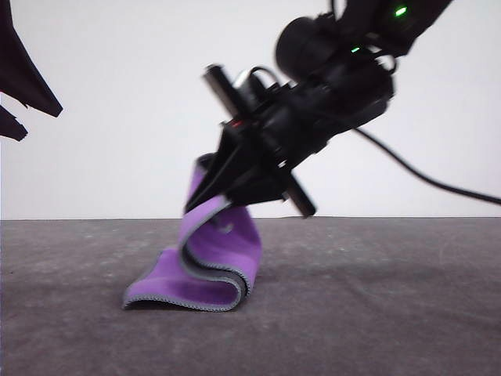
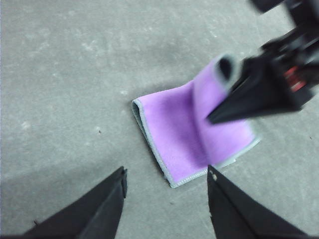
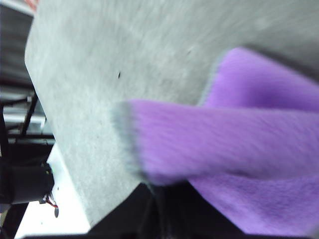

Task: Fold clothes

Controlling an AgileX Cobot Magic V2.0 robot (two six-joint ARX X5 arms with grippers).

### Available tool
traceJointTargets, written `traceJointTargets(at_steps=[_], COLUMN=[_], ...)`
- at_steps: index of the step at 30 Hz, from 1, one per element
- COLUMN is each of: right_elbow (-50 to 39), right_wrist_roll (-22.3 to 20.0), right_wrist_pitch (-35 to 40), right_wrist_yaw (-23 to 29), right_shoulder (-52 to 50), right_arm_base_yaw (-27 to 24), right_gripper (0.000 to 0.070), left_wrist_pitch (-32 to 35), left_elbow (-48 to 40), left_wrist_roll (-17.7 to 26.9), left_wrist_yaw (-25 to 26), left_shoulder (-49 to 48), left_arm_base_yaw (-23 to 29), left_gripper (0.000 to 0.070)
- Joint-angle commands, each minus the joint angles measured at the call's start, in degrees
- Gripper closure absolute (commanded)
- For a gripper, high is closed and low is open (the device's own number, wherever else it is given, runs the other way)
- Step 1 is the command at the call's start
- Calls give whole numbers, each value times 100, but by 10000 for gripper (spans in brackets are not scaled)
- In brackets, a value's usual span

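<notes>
The clothes are one small cloth (image 1: 211, 262), bright purple with grey stitched edging, its lower part lying on the grey table (image 1: 376, 298) in a loose S-shaped fold. My right gripper (image 1: 205, 200) is shut on the cloth's upper edge and holds it lifted above the lower part. In the left wrist view the cloth (image 2: 179, 129) lies just beyond my left gripper (image 2: 167, 172), which is open with nothing between its fingers, well above the table. The right gripper (image 2: 215, 117) pinches the raised flap there. The right wrist view has the purple cloth (image 3: 239, 144) close up and blurred.
The table is a bare grey mat with a white wall (image 1: 117, 117) behind it. My left gripper (image 1: 39, 121) hangs high at the far left in the front view. The table's edge (image 3: 60, 144) and dark equipment beyond it show in the right wrist view.
</notes>
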Motion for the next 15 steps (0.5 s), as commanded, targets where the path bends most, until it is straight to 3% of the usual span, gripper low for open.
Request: traceJointTargets(at_steps=[1,5,7,10,15], right_elbow=[151,176,177,177,177], right_wrist_roll=[122,176,265,191,-290], right_wrist_pitch=[50,17,-35,-164,-350], right_wrist_yaw=[-9,-6,-29,3,378], right_shoulder=[223,309,272,55,-553], right_arm_base_yaw=[109,171,171,59,-117], right_gripper=[686,451,376,374,375], left_wrist_pitch=[48,48,48,46,42], left_elbow=[33,33,33,33,33], left_wrist_roll=[-2,-1,-2,-4,-20], left_wrist_yaw=[0,0,0,2,2], left_shoulder=[37,37,37,37,37], left_arm_base_yaw=[-11,-11,-11,-11,-11], left_gripper=[392,392,392,392,392])
